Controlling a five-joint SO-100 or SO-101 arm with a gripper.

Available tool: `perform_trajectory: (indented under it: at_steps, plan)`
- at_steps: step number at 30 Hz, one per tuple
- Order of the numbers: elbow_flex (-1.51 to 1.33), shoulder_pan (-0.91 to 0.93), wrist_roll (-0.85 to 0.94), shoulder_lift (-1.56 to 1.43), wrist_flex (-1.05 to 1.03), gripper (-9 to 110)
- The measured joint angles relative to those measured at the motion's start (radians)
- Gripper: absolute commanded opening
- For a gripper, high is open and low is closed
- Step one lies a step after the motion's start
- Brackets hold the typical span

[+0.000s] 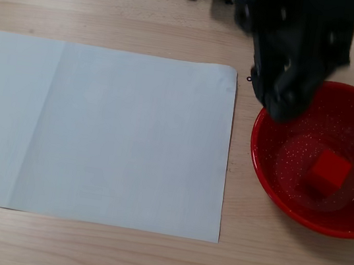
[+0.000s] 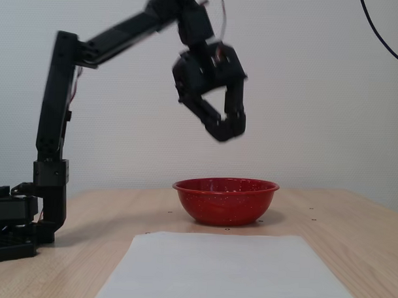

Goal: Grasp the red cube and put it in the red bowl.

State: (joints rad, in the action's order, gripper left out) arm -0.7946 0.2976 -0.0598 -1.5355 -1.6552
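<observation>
**Empty hand above the bowl, cube inside**

The hand (image 2: pixel 224 131) hung high over the red bowl (image 2: pixel 225 201) in the side-on fixed view, its two fingers pressed together at the tips and nothing between them. Seen from above, the hand (image 1: pixel 280 108) was a blurred dark mass overlapping the bowl's upper-left rim. The red cube (image 1: pixel 329 172) sat on the speckled floor of the red bowl (image 1: pixel 262 165), slightly right of centre, resting flat and turned so its edges ran diagonal to the picture; being a cube, it had no long axis. Only the top-down fixed view showed the cube; from the side the bowl's wall hid it. A white paper sheet (image 1: pixel 103 135) lay on the tabletop (image 1: pixel 116 3) left of the bowl.
</observation>
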Motion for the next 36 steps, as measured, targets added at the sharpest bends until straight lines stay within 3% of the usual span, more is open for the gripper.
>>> perform_trajectory:
  at_steps: [14,36]
  plan:
    - [-0.423,-0.207,-0.031,-0.272,0.204,0]
    - [-1.146,-0.279,-0.028,-0.738,0.552,0]
